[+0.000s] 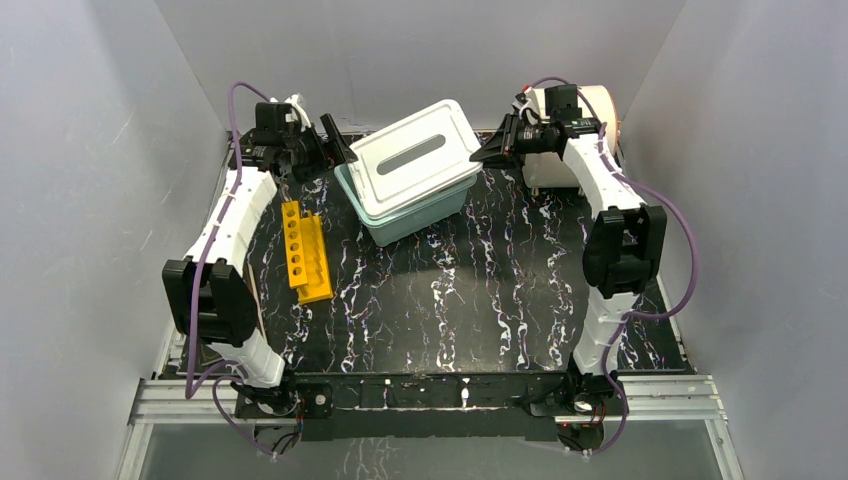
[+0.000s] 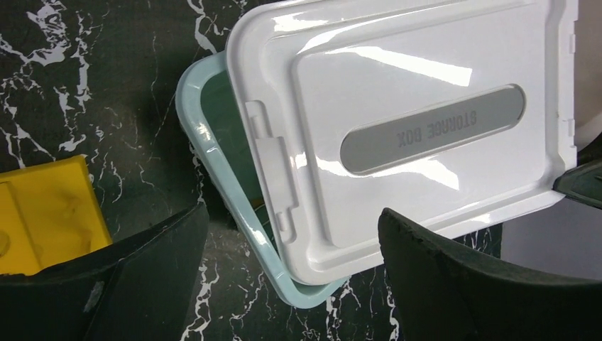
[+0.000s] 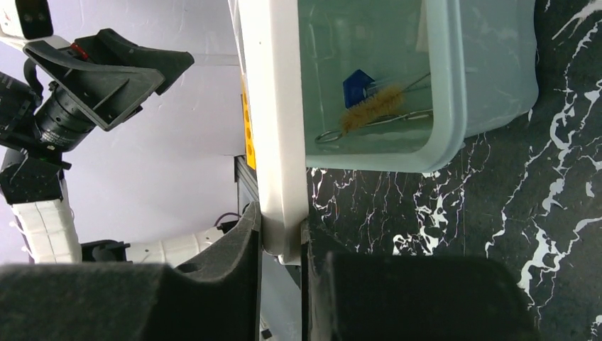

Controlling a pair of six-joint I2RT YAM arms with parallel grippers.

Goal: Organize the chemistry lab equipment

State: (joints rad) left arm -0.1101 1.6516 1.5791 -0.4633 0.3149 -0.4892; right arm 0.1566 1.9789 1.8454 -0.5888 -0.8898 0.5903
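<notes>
Right jaws pinch the lid (image 3: 280, 106) edge, bin (image 3: 446, 78) half-uncovered.

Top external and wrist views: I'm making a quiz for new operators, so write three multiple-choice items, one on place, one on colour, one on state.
1. Where is the brown bristle brush? A on the bare table; B inside the pale green bin; C hanging on the wall.
2. What colour is the tube rack? A yellow; B red; C white.
3. How is the white lid? A latched square; B askew, pinched by the right gripper; C flat on the table.
Answers: B, it lies within the bin's rim; A, plainly yellow; B, the bin's corner lies uncovered.
</notes>
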